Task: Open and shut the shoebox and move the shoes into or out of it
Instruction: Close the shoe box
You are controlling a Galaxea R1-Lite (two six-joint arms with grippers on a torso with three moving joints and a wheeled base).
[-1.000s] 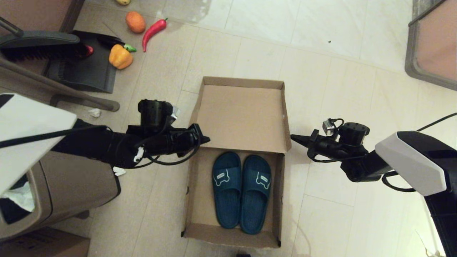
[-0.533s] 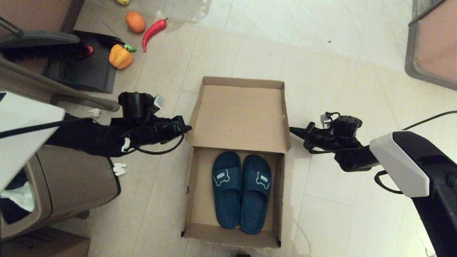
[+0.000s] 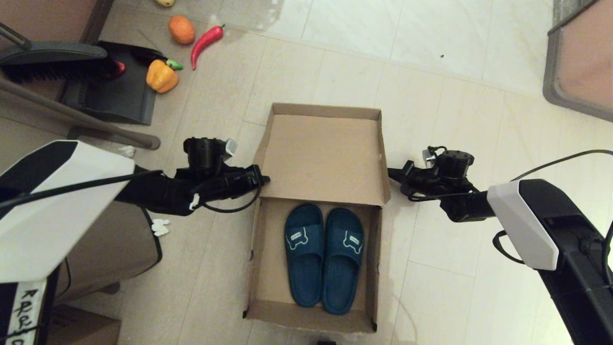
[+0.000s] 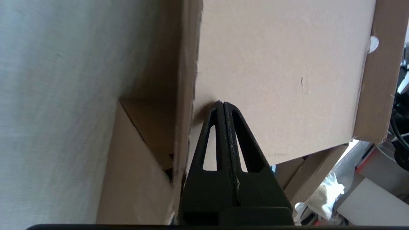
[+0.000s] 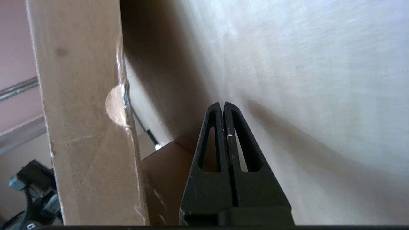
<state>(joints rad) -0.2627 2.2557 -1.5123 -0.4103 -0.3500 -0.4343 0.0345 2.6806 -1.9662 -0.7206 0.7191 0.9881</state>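
The plain brown cardboard shoebox [image 3: 261, 249] lies on the floor with its hinged lid [image 3: 323, 158] raised and leaning back. Inside, side by side, rest the two teal-blue slippers [image 3: 323, 258], each with a white-outlined bear patch on its strap. My left gripper [image 3: 265, 180] is shut with nothing in it, its tip at the lid's left edge [image 4: 187, 80], over the lid's inner face [image 4: 281, 70]. My right gripper [image 3: 390, 173] is also shut and empty, its tip just right of the lid's right flap [image 5: 86, 95], apart from it.
A brown trash bin [image 3: 105, 239] stands left of the box under my left arm. At the far left lie a dustpan with a brush [image 3: 96, 81], a yellow pepper [image 3: 162, 75], a red chilli [image 3: 206, 42] and an orange fruit [image 3: 181, 29]. A framed panel [image 3: 582, 62] sits far right.
My left gripper drew back to the left, then came back right to the lid's left edge. My right arm crept slightly down and toward the lid. Lid and slippers have not moved.
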